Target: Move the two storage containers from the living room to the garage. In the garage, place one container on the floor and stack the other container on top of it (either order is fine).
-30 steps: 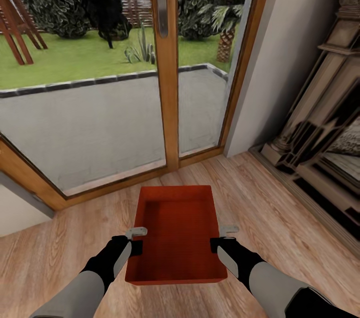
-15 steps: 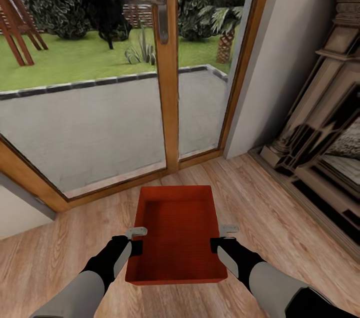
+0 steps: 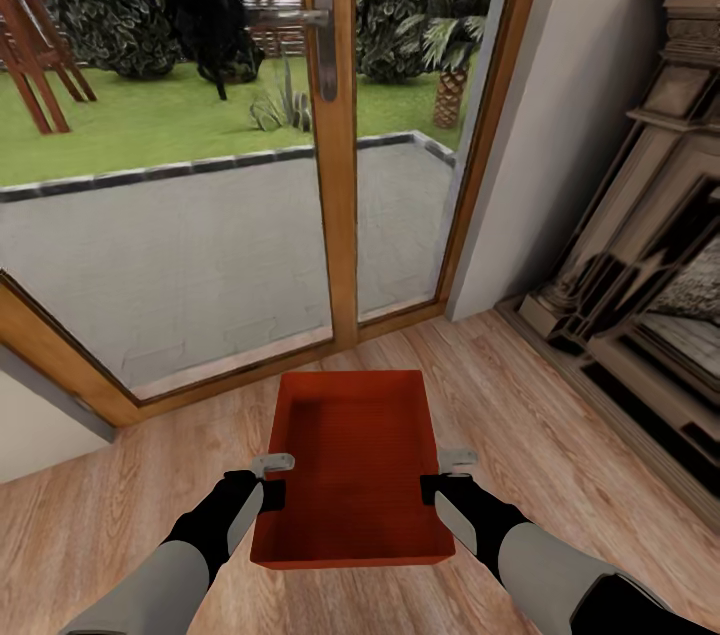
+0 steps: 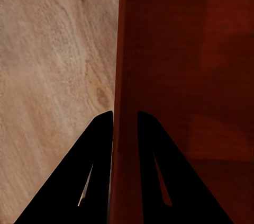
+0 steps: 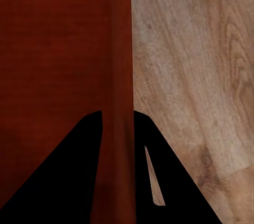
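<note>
— Where's the bin (image 3: pixel 352 465)?
— Above the wood floor (image 3: pixel 560 435), facing the glass door (image 3: pixel 330 115).
— And the fingers?
— Left gripper (image 3: pixel 272 477) pinches its left wall, right gripper (image 3: pixel 440 475) its right wall, one finger either side

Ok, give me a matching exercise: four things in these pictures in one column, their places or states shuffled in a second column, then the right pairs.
Things:
1. bin
2. left gripper
3. door handle
4. fireplace

Places or states:
A. against the wall at the right of the head view
B. high on the wooden door frame
C. held between both grippers above the wood floor
D. shut on the bin's left wall

Pairs: 1-C, 2-D, 3-B, 4-A
</note>
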